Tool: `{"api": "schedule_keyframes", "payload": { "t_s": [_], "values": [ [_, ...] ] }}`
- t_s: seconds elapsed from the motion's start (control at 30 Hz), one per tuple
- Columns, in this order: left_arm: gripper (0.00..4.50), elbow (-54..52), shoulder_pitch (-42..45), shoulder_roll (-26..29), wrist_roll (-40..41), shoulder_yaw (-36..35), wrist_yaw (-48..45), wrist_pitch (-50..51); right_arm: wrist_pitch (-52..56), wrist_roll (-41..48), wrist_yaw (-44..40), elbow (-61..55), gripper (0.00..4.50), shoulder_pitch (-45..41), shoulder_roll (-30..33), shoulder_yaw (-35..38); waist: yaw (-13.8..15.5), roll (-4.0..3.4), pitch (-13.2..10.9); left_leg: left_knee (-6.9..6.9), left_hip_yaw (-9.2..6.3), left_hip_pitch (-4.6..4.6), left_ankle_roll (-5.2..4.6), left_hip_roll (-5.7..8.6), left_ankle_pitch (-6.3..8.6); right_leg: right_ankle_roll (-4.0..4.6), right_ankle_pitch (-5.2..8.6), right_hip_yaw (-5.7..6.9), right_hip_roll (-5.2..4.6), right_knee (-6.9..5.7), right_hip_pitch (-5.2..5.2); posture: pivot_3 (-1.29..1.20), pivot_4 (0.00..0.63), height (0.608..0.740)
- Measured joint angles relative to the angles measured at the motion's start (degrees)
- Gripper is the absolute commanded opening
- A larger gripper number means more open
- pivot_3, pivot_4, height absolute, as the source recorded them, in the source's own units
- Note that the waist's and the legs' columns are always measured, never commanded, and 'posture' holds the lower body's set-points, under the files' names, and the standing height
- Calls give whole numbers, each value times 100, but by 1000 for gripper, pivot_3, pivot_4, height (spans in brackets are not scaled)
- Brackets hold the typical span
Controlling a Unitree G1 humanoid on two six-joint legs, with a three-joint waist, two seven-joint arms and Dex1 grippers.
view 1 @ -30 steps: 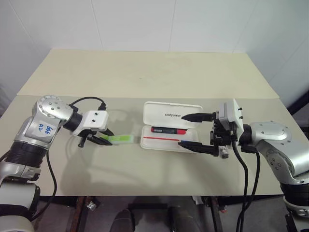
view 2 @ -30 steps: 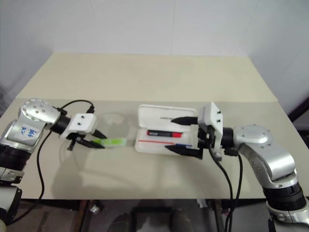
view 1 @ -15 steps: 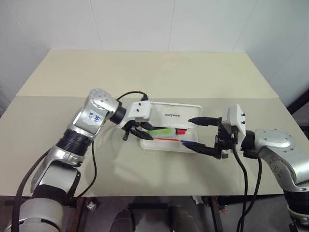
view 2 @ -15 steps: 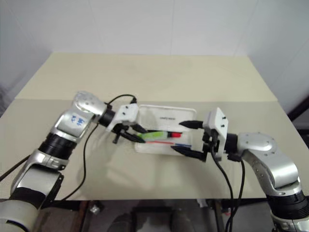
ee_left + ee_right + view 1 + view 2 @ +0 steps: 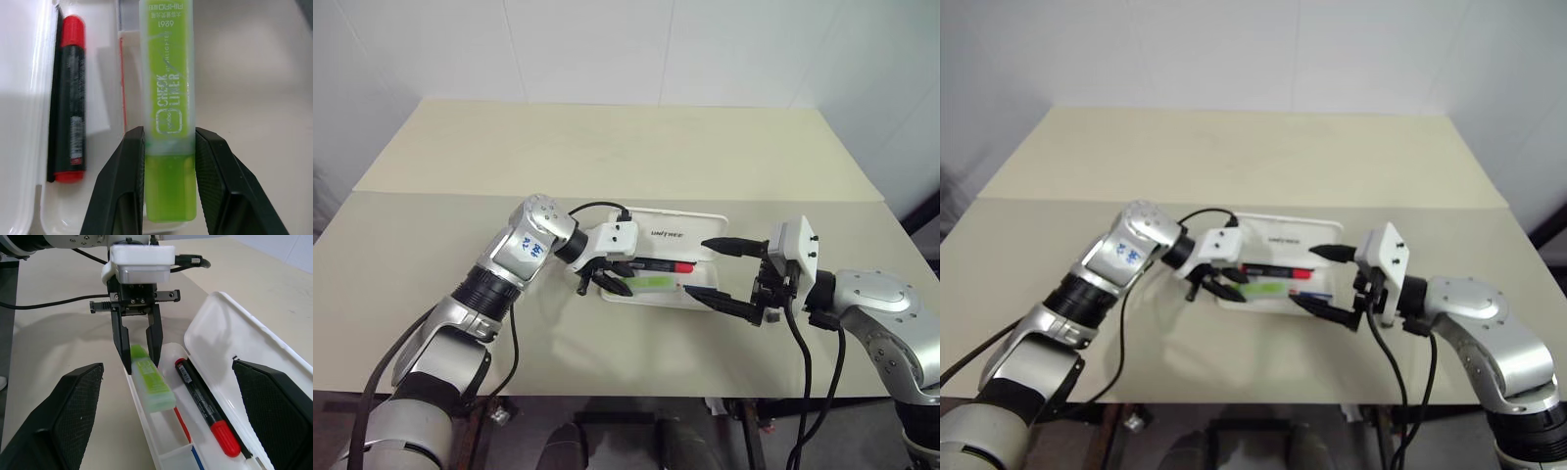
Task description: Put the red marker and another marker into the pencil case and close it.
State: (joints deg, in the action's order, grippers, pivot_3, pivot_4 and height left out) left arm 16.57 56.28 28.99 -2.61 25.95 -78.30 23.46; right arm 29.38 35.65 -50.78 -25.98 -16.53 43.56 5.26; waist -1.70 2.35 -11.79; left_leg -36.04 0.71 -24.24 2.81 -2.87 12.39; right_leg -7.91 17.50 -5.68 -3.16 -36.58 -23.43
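The green marker [image 5: 167, 122] is clamped by its rear end between the fingers of the left gripper [image 5: 610, 277], and it has been carried over from the bare table at the case's 9 o'clock side, where it was held a second ago, to the open pencil case [image 5: 690, 229]. It is now held low over the front tray, lying lengthwise along the case; whether it already rests on the tray floor cannot be told. The red marker [image 5: 661, 264] is already inside, lying along the back of the tray, at 12 o'clock of the green one and just beside it. The lid is swung up and back, so the case is not yet closed. The right gripper [image 5: 717, 271] is held with jaws spread wide and nothing between them, at the case's 3 o'clock end, and has barely shifted over that second. Judged from this, insertion of the second marker is nearly done; release by the left gripper and withdrawal are what remain before the lid can be folded down.
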Motion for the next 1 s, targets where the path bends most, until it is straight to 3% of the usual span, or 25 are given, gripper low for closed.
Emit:
{"api": "schedule_keyframes", "payload": {
  "t_s": [0.1,0.37,0.67,0.8,1.0],
  "values": [
    [1065,24,7,-94,-78,32,60,-8,3,11,37,-17,4500,0,0,1,3,0,0,1,-1,0,0,0,0,0,0,0,0,0,0,0,150,740],
    [3657,197,73,-214,-190,106,111,-42,39,27,62,-73,4500,18,0,6,9,0,0,-2,0,0,0,0,0,0,0,0,0,0,2,0,150,740],
    [3657,93,197,-410,62,-116,95,15,39,21,82,-60,4500,15,-34,6,-4,0,0,1,-1,0,0,1,0,-1,0,0,0,3,2,0,150,740],
    [4466,-91,172,-410,329,-342,116,-61,78,-68,143,-41,4500,11,-32,3,-1,0,0,1,-2,0,0,1,0,-1,0,1,0,3,2,0,150,740],
    [4466,-478,-471,-19,1157,-1245,-191,-1032,1092,-62,821,157,4500,-310,211,239,-7,-2,1,3,1,5,0,-1,0,5,1,-1,-3,-7,-2,0,150,740]
  ]
}}
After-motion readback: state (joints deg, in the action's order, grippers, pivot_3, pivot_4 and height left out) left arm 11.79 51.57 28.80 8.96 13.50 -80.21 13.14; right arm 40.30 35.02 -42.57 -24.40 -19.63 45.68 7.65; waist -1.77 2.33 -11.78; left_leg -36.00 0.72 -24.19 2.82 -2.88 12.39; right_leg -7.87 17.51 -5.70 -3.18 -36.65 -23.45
